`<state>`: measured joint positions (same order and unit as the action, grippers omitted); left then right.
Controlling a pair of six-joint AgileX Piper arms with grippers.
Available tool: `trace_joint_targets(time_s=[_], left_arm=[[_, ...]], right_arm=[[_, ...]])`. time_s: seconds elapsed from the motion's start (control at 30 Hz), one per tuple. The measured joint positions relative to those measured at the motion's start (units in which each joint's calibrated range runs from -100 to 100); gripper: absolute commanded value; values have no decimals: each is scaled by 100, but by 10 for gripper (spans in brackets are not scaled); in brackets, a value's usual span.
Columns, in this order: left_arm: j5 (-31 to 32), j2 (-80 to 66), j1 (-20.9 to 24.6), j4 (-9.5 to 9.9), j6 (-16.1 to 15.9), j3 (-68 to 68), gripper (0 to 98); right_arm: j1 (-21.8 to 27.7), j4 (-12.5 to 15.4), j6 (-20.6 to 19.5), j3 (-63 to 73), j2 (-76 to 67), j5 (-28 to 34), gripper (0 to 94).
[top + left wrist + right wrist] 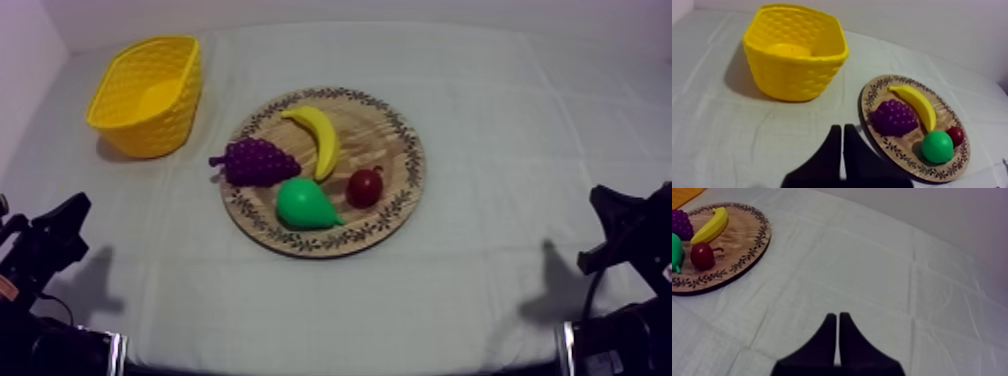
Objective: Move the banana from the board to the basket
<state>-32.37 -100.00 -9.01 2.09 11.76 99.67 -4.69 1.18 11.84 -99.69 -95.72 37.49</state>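
A yellow banana lies on the round wooden board in the middle of the table, with purple grapes, a green pear and a small red fruit around it. The yellow basket stands at the back left, with nothing visible inside. My left gripper is raised at the left edge; its fingers lie together, shut on nothing, short of the board and basket. My right gripper is raised at the right; its fingers are shut over bare cloth, far from the banana.
Grey-white cloth covers the table, with open room around the board and between board and basket. A pale wall runs behind the table.
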Motion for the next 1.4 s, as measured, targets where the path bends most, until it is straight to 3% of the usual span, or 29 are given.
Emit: trace_joint_targets(time_s=[0.67,0.93,1.2,1.4], left_arm=[[-8,0,77,6,8,12,1],[26,96,216,6,-303,12,1],[169,1521,221,-9,-24,-970,1],[-543,3209,134,-21,-284,-2687,1]], right_arm=[[-32,-6,-5,-6,0,35,2],[-34,-6,-5,-6,0,35,2],[-34,-6,-5,-6,0,38,2],[-34,-6,-5,-6,0,44,2]])
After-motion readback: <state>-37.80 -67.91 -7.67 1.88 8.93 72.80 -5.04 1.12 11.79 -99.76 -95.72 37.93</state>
